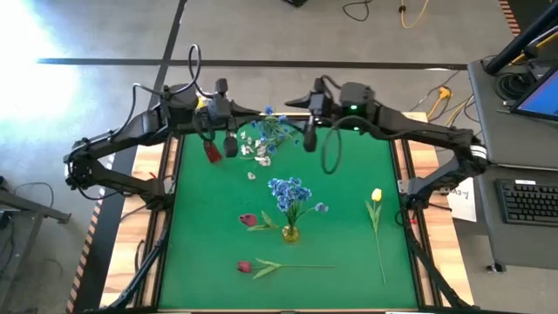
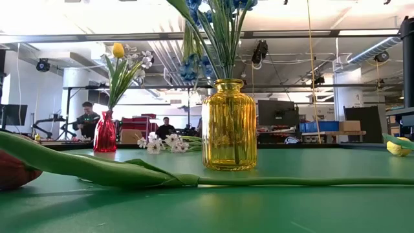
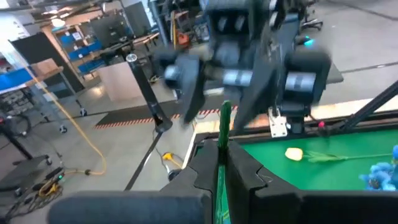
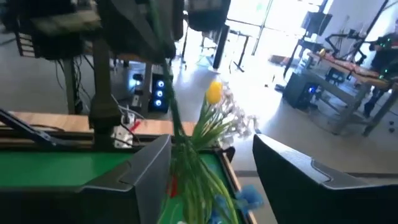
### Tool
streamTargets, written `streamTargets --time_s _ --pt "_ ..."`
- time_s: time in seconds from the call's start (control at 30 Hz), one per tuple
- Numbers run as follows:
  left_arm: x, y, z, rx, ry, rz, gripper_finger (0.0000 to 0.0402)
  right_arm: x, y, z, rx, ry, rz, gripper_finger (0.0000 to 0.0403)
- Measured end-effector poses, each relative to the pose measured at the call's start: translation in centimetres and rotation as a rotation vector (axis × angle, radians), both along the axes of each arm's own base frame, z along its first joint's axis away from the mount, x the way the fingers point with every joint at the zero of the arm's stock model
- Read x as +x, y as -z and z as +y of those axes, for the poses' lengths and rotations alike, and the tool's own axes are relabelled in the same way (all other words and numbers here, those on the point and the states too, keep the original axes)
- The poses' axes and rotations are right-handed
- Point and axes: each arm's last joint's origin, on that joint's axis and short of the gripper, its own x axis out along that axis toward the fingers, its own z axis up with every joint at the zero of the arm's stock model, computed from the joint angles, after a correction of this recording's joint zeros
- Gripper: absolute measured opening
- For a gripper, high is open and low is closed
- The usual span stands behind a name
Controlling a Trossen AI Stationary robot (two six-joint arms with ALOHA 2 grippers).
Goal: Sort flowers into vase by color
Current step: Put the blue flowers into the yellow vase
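My left gripper (image 3: pixel 221 163) clamps a green stem (image 3: pixel 222 134) above the red vase (image 1: pixel 212 151); my right gripper (image 4: pixel 208 165) hangs apart nearby.

A flat green mat (image 1: pixel 349 187) covers the tabletop, framed by a pale wooden edge (image 1: pixel 144 187). To one side stands a dark grey desk (image 1: pixel 514 113) carrying a black keyboard (image 1: pixel 530 202) and what looks like a laptop with a lit blue screen (image 1: pixel 539 94). A yellow cable (image 1: pixel 417 16) coils on the grey concrete floor (image 1: pixel 87 35). Beyond the table, two seated people (image 2: pixel 87 120) work at benches, with dark monitors (image 2: pixel 278 113) nearby.
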Motion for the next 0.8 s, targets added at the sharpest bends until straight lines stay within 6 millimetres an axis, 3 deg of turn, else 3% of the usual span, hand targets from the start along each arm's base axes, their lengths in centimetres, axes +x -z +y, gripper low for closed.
streamTargets --time_s 0.27,0.43,0.57,0.77,0.8 --pt "1.7 0.5 0.3 0.007 0.007 -0.017 0.0000 3.1 1.8 -0.4 -0.009 -0.018 0.031 0.0266" --pt "2.2 0.6 0.5 0.011 0.007 -0.024 0.0000 3.9 2.0 -0.6 -0.024 -0.019 0.036 0.0250" --pt "2.2 0.5 0.5 0.015 0.007 -0.036 0.0000 4.2 2.2 -0.7 -0.031 -0.013 0.050 0.0189" --pt "2.2 0.5 0.5 0.018 0.006 -0.036 0.0000 4.0 2.1 -0.6 -0.078 -0.021 0.060 0.0036" --pt "2.2 0.5 0.5 0.017 0.004 -0.037 0.0000 4.0 2.0 -0.6 -0.083 -0.023 0.063 0.0025"
